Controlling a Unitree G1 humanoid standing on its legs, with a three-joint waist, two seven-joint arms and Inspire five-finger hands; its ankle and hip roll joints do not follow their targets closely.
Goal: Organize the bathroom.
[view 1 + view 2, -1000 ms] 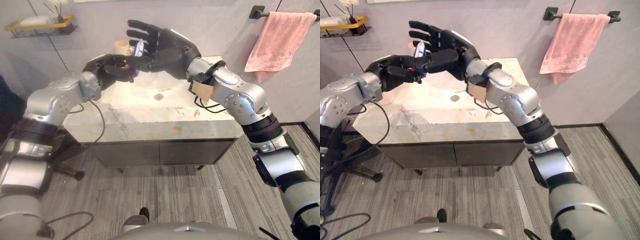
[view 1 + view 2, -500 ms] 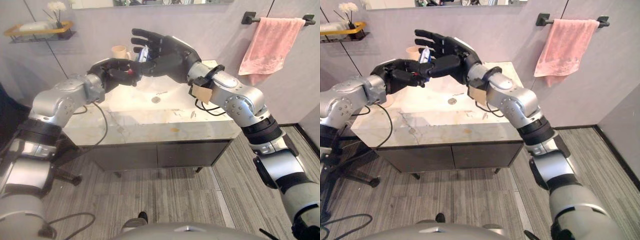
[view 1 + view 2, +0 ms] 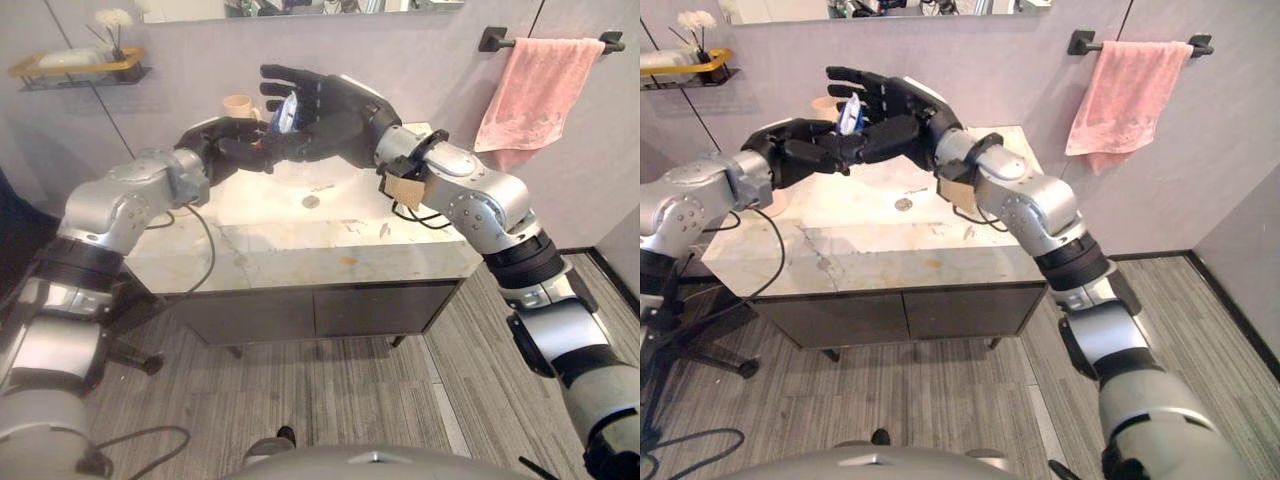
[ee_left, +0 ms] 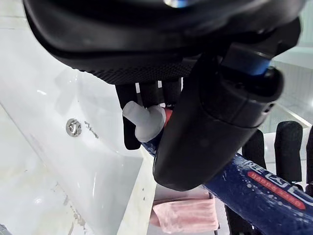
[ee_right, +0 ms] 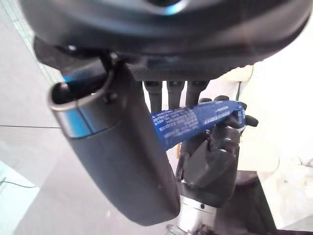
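Note:
A blue toothpaste tube [image 3: 285, 110] with a white cap [image 4: 144, 122] stands up between my two hands, above the back of the sink basin [image 3: 300, 190]. My left hand [image 3: 235, 140] is shut on its lower end, thumb [image 4: 210, 127] curled over it. My right hand [image 3: 335, 105] is held up behind the tube with straight, spread fingers. The tube [image 5: 195, 122] lies across those fingers, with the right thumb [image 5: 117, 161] in front of it. The left hand [image 5: 215, 161] shows beyond the tube in the right wrist view.
The marble counter [image 3: 300, 245] tops a dark cabinet. A beige cup [image 3: 238, 103] stands at the back by the wall. A pink towel [image 3: 535, 85] hangs on a bar at the right. A yellow-rimmed wall shelf [image 3: 80, 65] is at the left.
The camera has tilted up a little. The right thumb has drawn in towards the left hand, and the tube now rests closer against the right fingers.

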